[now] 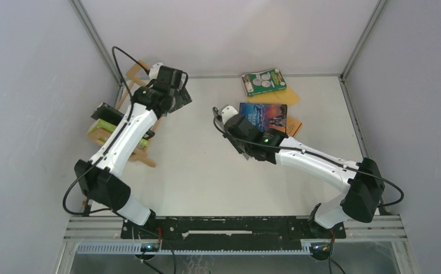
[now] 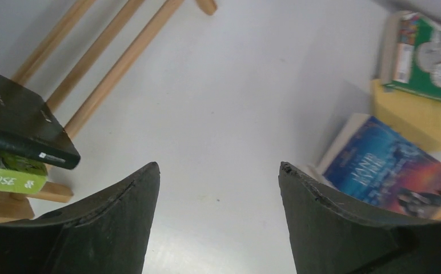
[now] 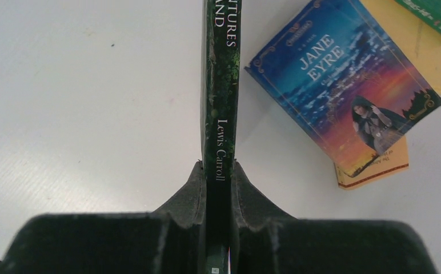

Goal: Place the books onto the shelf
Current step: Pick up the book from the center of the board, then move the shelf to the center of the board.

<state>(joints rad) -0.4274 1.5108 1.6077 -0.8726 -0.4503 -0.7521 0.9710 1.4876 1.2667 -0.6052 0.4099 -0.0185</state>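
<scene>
Within right tool, slim dark-green paperback

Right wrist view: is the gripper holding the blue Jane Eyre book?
No, the right gripper clamps the dark green book; the blue book lies on the table.

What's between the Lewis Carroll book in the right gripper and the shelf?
Only the left arm: it stretches across the shelf, its open left gripper hanging on the side facing the Lewis Carroll book. Nothing lies on the table between them. The right gripper is clamped on that book.
</scene>
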